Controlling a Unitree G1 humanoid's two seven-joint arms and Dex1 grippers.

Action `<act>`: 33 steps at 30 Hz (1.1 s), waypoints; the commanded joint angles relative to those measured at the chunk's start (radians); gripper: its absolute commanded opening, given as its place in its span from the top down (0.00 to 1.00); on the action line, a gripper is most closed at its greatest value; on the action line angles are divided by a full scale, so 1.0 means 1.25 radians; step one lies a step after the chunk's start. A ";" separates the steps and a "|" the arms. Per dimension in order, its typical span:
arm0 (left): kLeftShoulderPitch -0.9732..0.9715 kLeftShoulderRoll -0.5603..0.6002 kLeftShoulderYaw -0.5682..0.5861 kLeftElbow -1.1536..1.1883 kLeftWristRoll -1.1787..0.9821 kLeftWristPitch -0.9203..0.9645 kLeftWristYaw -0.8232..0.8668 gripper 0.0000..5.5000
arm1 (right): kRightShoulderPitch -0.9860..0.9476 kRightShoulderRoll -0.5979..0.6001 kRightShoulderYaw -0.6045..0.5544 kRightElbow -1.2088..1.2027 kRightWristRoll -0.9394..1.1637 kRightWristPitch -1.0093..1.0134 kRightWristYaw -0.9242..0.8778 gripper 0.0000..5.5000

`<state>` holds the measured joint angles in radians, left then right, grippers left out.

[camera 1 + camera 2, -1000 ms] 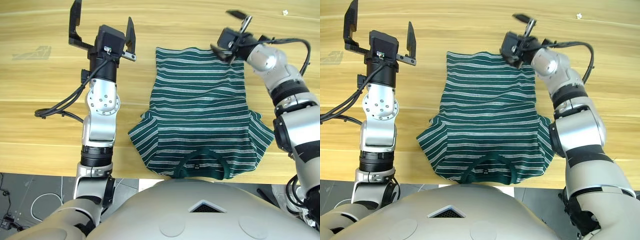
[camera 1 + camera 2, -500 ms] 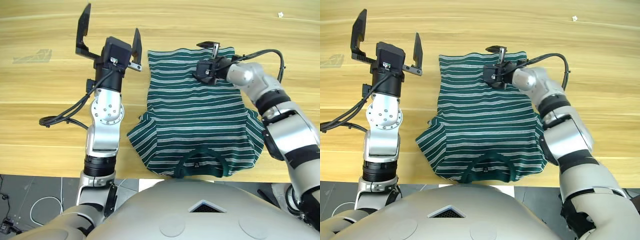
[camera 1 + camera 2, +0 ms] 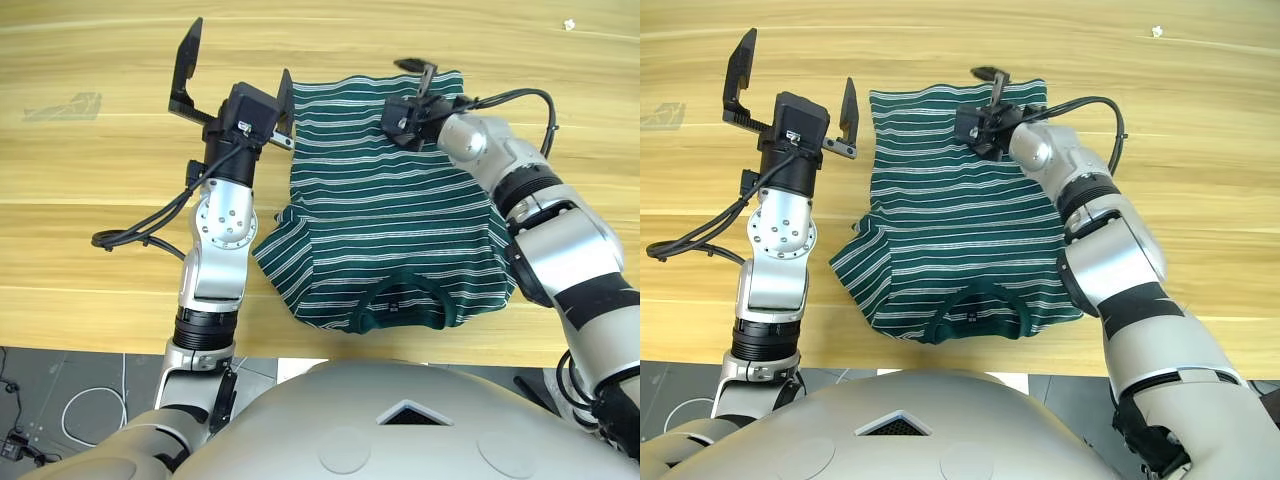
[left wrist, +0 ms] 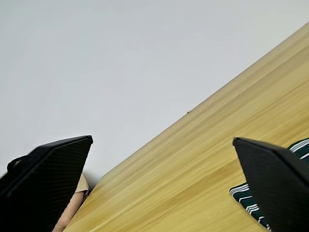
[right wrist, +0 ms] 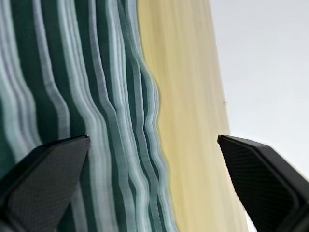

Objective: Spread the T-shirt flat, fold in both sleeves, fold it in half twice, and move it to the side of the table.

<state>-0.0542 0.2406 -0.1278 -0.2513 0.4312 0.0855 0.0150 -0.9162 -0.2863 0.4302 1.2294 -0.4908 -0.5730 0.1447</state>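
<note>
Over T-shirt [image 3: 390, 220] hem, right fingers [image 5: 43, 179] angled inward, spread, empty; left fingers [image 4: 43, 169] upright beside it, spread, empty.

The left gripper [image 4: 162, 140] is held wide, its two black fingers [image 4: 43, 169] well apart with bare wooden table [image 4: 193, 164] between them. A corner of the striped T-shirt [image 4: 246, 198] lies flat on the wood just beside the right finger. Beyond the table's far edge is a plain pale wall [image 4: 120, 58], and a small beige shape [image 4: 79, 186], too little of it visible to identify, sits beside the left finger.
</note>
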 commanded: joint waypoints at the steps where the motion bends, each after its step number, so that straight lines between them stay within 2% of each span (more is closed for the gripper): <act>1: 0.075 0.008 0.052 -0.097 -0.018 0.018 -0.011 0.02 | 0.052 -0.096 -0.132 -0.249 0.169 -0.089 0.081 0.11; 4: 0.150 0.007 0.091 -0.202 -0.028 0.029 -0.024 0.02 | 0.183 -0.156 -0.195 -0.522 0.271 -0.058 0.139 0.11; 7: 0.249 -0.020 0.128 -0.296 -0.079 0.042 -0.031 0.02 | 0.311 -0.189 -0.253 -0.727 0.311 0.000 0.139 0.11; 11: 0.462 -0.126 0.157 -0.389 -0.363 0.086 -0.086 0.02 | 0.434 -0.234 -0.364 -0.893 0.337 0.075 0.118 0.11; 14: 0.607 -0.191 0.193 -0.420 -0.660 0.134 -0.142 0.02 | 0.475 -0.241 -0.420 -0.953 0.349 0.128 0.108 0.11; 17: 0.712 -0.206 0.213 -0.401 -0.856 0.154 -0.205 0.02 | 0.506 -0.244 -0.447 -1.002 0.352 0.158 0.111 0.11; 20: 0.750 -0.217 0.225 -0.366 -0.972 0.167 -0.233 0.02 | 0.518 -0.246 -0.467 -1.031 0.355 0.175 0.115 0.11; 24: 0.737 -0.216 0.228 -0.278 -1.014 0.197 -0.210 0.02 | 0.520 -0.240 -0.476 -1.060 0.350 0.195 0.116 0.11; 30: 0.708 -0.181 0.147 -0.197 -0.910 0.239 -0.187 0.02 | 0.519 -0.230 -0.467 -1.084 0.345 0.214 0.117 0.11; 33: 0.669 -0.165 0.146 -0.168 -0.881 0.234 -0.187 0.02 | 0.516 -0.224 -0.458 -1.082 0.342 0.218 0.117 0.11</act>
<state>0.7932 0.0172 0.0623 -0.5298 -0.7039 0.3343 -0.2463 -0.2684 -0.5744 -0.1512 -0.1140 -0.0610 -0.3166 0.2845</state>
